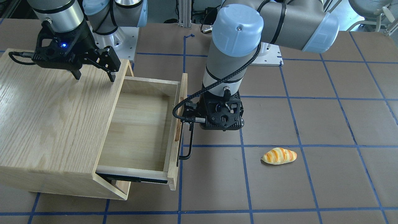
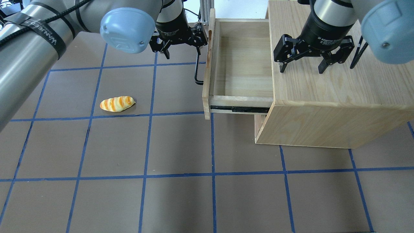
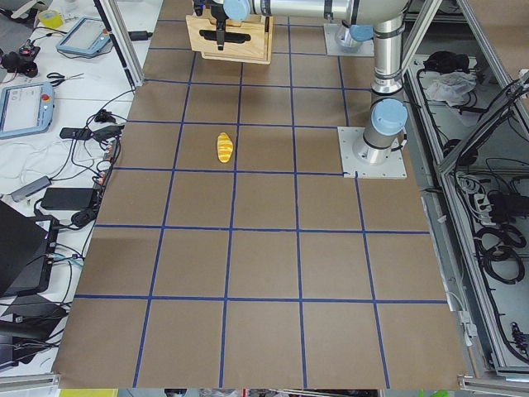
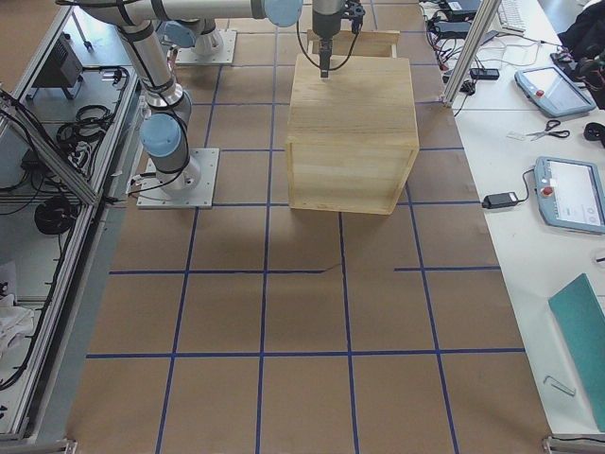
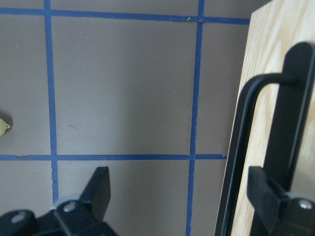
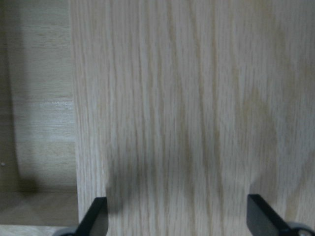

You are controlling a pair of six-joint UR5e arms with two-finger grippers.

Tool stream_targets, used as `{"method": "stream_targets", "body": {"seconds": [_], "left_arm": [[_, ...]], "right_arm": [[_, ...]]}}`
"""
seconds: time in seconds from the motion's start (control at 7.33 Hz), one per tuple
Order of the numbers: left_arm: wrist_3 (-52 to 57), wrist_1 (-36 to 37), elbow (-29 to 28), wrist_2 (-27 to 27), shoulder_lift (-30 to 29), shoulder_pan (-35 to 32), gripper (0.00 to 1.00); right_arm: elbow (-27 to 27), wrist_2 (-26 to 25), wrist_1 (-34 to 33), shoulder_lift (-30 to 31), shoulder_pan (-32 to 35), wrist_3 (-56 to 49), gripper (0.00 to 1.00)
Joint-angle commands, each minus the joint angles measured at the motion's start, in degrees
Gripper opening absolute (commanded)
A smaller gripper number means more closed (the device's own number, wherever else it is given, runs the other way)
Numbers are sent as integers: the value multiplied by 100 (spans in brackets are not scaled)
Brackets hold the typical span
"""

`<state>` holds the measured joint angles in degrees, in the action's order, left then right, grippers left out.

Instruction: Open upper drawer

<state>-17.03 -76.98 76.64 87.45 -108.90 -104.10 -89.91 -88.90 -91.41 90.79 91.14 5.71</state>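
Note:
The upper drawer (image 1: 136, 127) stands pulled far out of the oak cabinet (image 1: 46, 118), and its inside is bare. Its black bar handle (image 1: 190, 140) faces the table's middle. My left gripper (image 2: 182, 53) is open at the handle's far end. In the left wrist view the handle (image 5: 239, 147) runs between the open fingers (image 5: 98, 191), close to the one by the drawer front. My right gripper (image 2: 301, 69) is open and empty just above the cabinet top (image 2: 339, 97), near the edge over the drawer.
A toy bread loaf (image 2: 117, 104) lies on the brown table on my left side, apart from the drawer; it also shows in the front view (image 1: 279, 156). Blue tape lines grid the table. A black slide rail (image 2: 239, 109) shows under the drawer's near side.

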Motion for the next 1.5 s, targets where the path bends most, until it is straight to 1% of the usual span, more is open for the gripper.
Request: {"method": "stream_targets", "body": {"seconds": [0.0, 0.14, 0.41, 0.68, 0.82, 1.36], "left_arm": [[373, -368, -18, 139, 297, 318, 100], [654, -588, -18, 419, 516, 572, 100], [1225, -975, 34, 492, 763, 1012, 100], [1631, -1108, 175, 527, 1001, 1478, 100], [2059, -1152, 323, 544, 1150, 1567, 100], [2151, -1153, 798, 474, 1520, 1718, 100]], "right_arm": [[0, -5, 0, 0, 0, 0, 100], [0, -5, 0, 0, 0, 0, 100], [0, -5, 0, 0, 0, 0, 100], [0, -5, 0, 0, -9, 0, 100], [0, -5, 0, 0, 0, 0, 100], [0, 4, 0, 0, 0, 0, 100]]}}
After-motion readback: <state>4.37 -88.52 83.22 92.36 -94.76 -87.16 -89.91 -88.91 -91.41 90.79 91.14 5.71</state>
